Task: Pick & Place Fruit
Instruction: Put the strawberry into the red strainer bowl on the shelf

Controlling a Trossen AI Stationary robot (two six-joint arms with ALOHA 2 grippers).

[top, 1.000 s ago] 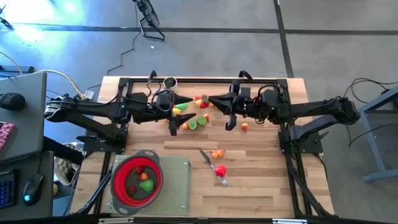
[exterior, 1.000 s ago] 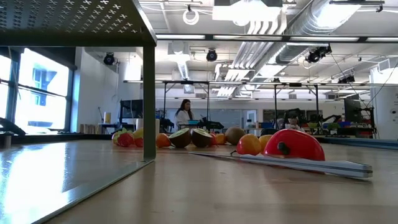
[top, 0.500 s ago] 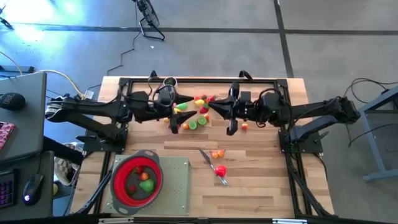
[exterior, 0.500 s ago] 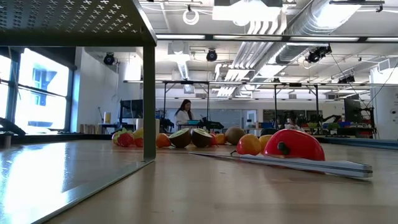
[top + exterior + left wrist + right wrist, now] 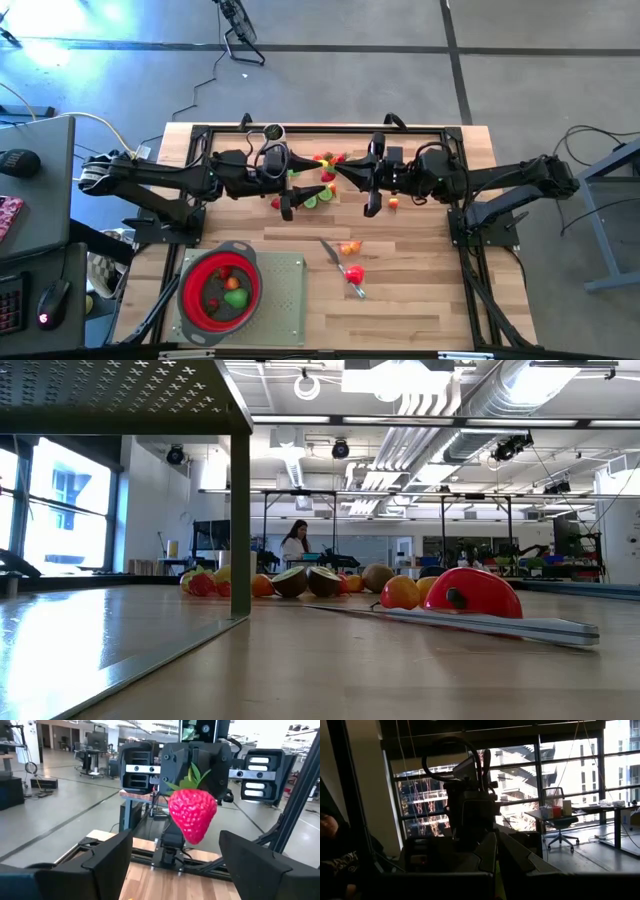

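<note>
Wood counter point(image 5: 420, 300) w/ black frame, grey floor round it. Both arms reach in over the far part of the counter and meet nose to nose above the fruit pile point(image 5: 322, 180).

Left claw point(image 5: 300, 178) is spread wide, holding nothing. In left wrist view its two fingers point(image 5: 107, 857) stand apart w/ a strawberry point(image 5: 192, 814) up between them, not touching either; the strawberry sits at the tip of the right arm opposite. Right claw point(image 5: 338, 172) is pinched shut, fingers together in its own wrist view point(image 5: 495, 860).

Rest of fruit: loose cluster under the claws, one orange piece point(image 5: 393, 204) beside right arm, a few more point(image 5: 349, 247) mid-counter by the grey knife point(image 5: 340, 266), red piece point(image 5: 354, 274) touching the knife. Red strainer point(image 5: 220, 285) near the front left corner on a grey mat point(image 5: 285, 300), some fruit already in it point(image 5: 234, 296).

Low view: knife point(image 5: 470, 622) and red fruit point(image 5: 470, 595) close up, person far back in room point(image 5: 296, 543).
</note>
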